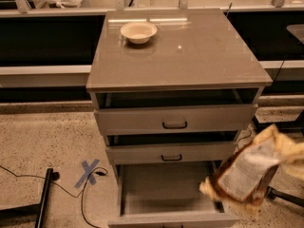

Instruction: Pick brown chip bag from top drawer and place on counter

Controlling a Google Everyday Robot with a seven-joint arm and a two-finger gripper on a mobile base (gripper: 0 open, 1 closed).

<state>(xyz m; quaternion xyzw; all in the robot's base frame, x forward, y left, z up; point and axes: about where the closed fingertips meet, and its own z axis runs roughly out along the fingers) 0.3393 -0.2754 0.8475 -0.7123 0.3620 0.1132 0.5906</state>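
Observation:
The brown chip bag (247, 175) hangs in the air at the right of the cabinet, tilted, with its white label panel facing me and its lower pale end over the right side of the bottom drawer. My gripper (285, 150) is at the bag's upper right end near the right edge of the view, mostly hidden by the bag, and holds it up. The drawer is pulled out and its grey floor is bare. The counter (190, 51) is the glossy slab on top of the cabinet.
A pale bowl (138, 32) stands at the counter's back left. The two upper drawers (175, 120) are slightly open. A cable and blue tape cross (89, 172) lie on the speckled floor at left. A dark stand base (285, 196) is at right.

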